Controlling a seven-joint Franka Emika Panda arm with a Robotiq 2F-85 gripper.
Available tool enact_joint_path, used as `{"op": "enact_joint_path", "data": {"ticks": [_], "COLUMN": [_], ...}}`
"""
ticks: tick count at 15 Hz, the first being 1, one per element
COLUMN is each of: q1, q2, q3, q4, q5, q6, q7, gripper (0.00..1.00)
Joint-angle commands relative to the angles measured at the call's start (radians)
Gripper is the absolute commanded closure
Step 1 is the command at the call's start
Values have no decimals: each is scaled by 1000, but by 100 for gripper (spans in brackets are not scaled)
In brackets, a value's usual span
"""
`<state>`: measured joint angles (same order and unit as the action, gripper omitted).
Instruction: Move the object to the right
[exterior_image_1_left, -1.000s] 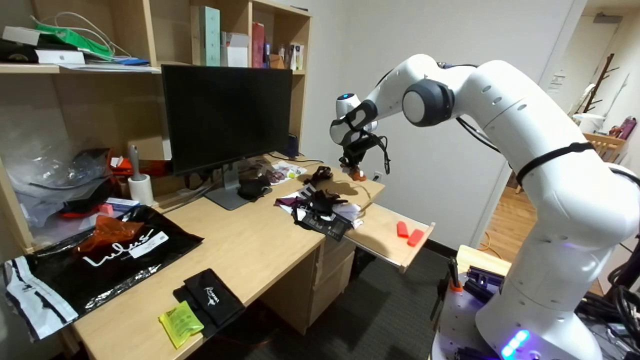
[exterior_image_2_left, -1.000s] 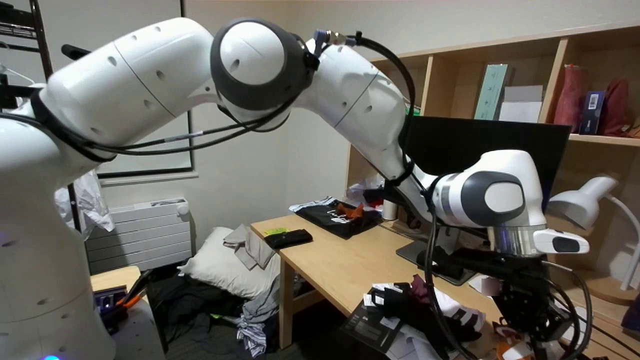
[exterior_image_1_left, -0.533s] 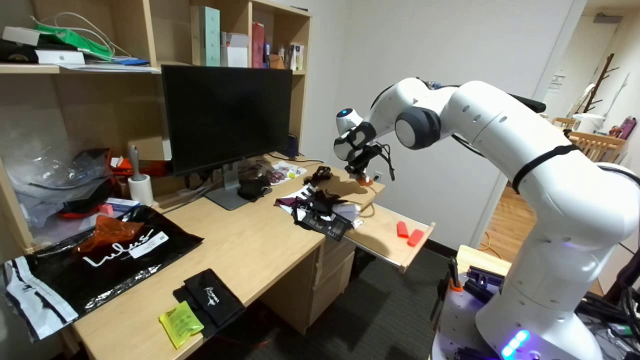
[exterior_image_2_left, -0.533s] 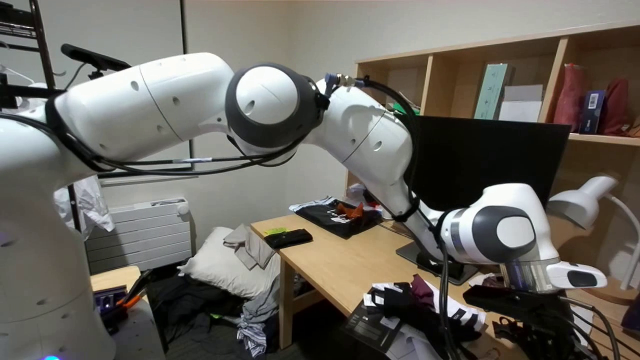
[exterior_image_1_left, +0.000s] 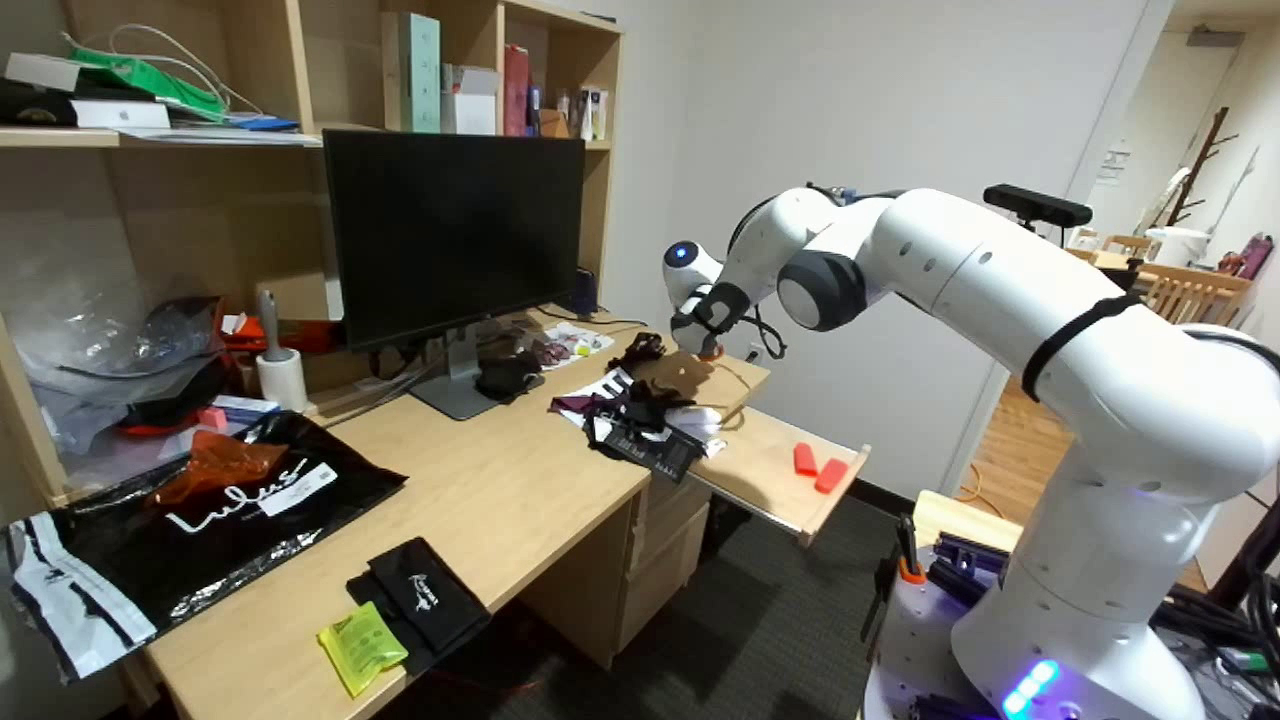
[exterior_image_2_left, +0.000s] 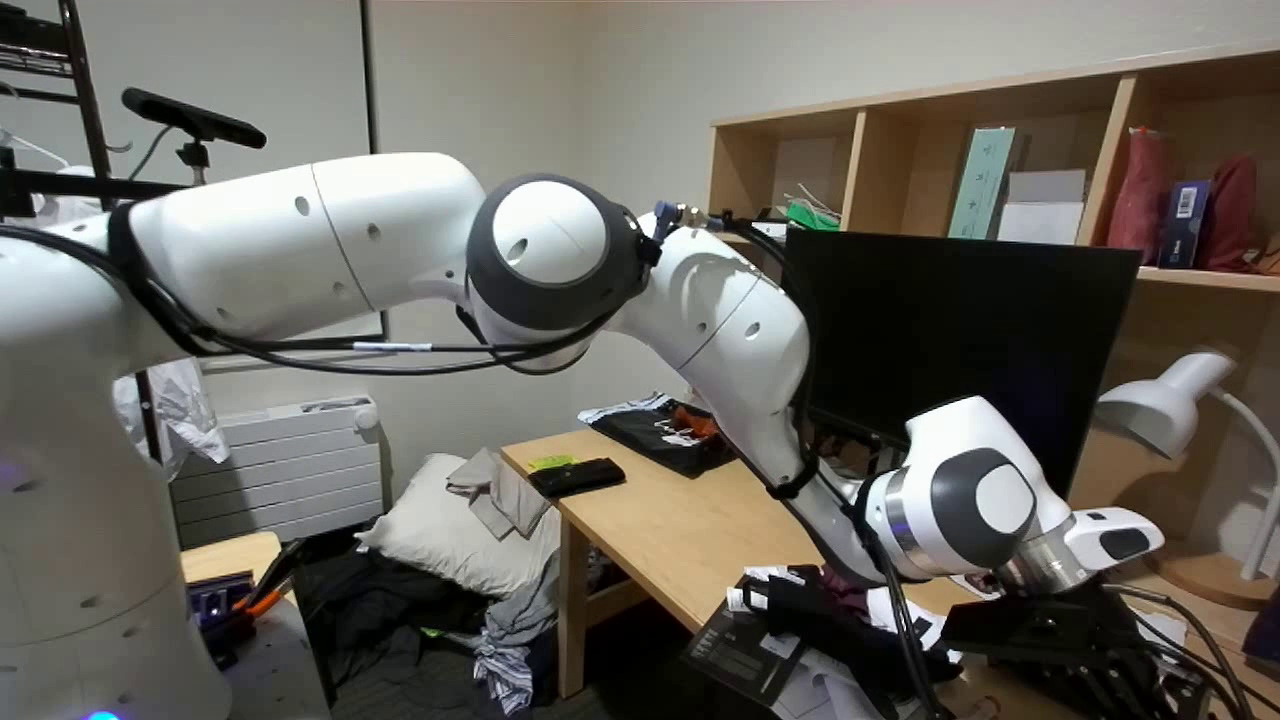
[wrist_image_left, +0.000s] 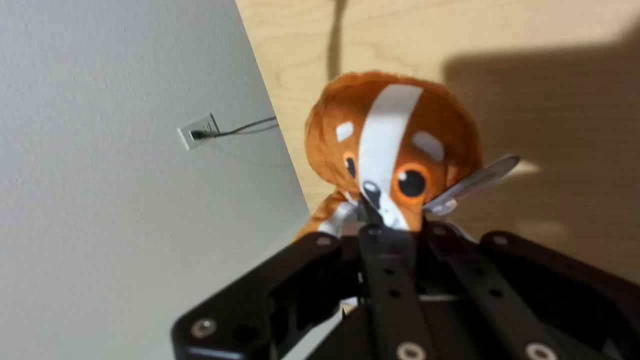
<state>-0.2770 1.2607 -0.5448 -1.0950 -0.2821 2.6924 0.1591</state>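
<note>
White jointed robot arm (exterior_image_1_left: 1000, 285) reaches over the pale wooden tabletop (exterior_image_1_left: 480, 460), elbow bent, wrist low and tilted at the end by the light grey wall (wrist_image_left: 110, 200). Black two-fingered metal tool (wrist_image_left: 394, 222) is clamped on the orange-brown plush toy (wrist_image_left: 385, 135) with white face stripe; toy's head projects past the grip, near the tabletop's wall-side edge. Contact between toy and wood: cannot tell.
</note>
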Motion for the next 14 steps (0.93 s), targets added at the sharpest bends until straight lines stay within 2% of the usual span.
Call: {"op": "enact_joint_path", "data": {"ticks": [1,3,8,9,11,14], "q1": [22,18,-27,-31,-49,-70], "q2": [19,5,-52,-55,-71,-104], "q3": [-21,9,146,157,195,232], "q4": [-5,-17,-59,-63,-69,-81], "q5": [-31,-11,18,16,17,10], "q6": [124,126,67,71,66,72], "q7": [-1,-20,-92,-89,-100,-109], "gripper": [92,92,92,64,58,39]}}
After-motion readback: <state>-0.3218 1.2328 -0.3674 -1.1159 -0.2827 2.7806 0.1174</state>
